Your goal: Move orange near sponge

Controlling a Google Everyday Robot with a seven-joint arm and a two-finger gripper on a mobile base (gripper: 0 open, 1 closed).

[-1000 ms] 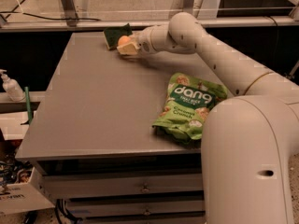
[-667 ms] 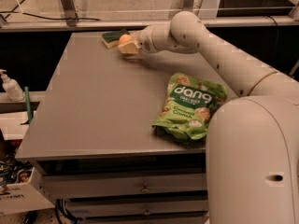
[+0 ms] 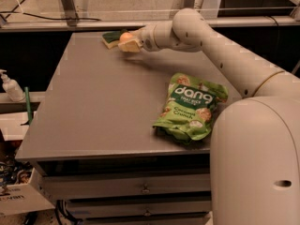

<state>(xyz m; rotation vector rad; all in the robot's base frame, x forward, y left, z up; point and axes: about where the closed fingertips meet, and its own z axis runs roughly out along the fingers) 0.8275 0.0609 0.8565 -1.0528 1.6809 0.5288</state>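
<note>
The orange point(image 3: 125, 37) is a small round fruit between the opening fingers of my gripper point(image 3: 127, 42) at the back of the table. The gripper is letting go of it. The sponge point(image 3: 111, 38), dark green on top with a yellow body, lies at the table's far edge, right beside the orange on its left. My arm reaches in from the right across the back of the table.
A green "dang" snack bag point(image 3: 192, 106) lies near the front right of the grey table point(image 3: 93, 111). A white pump bottle point(image 3: 10, 86) stands on a ledge to the left. Drawers sit under the table front.
The gripper at the orange has opened and shifted slightly up.
</note>
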